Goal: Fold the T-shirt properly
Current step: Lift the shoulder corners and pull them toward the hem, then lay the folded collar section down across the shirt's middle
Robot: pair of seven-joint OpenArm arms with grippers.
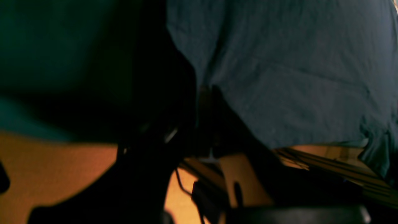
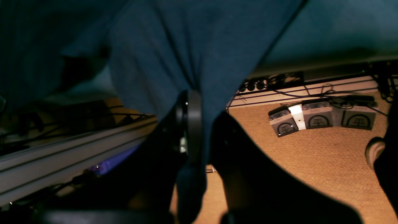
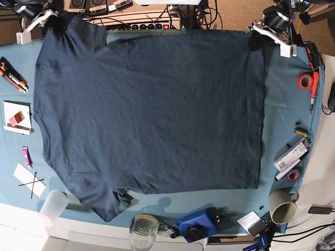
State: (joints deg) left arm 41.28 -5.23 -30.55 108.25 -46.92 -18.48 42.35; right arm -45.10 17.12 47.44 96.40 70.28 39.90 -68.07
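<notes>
Base view: T-shirt (image 3: 152, 110) spread flat across worktop (image 3: 277, 130), far edge pinched at both far corners. Left gripper (image 1: 205, 102) clamped shut on hem corner; right gripper (image 2: 202, 124) clamped shut on top of sleeve. Risk: uneven pull, thin pinch slipping, or teal tablecloth (image 3: 282, 104) dragged along, skewing the fold.

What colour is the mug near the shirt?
The mug is a pale olive-beige, seen best in the base view, standing beside the T-shirt.
</notes>
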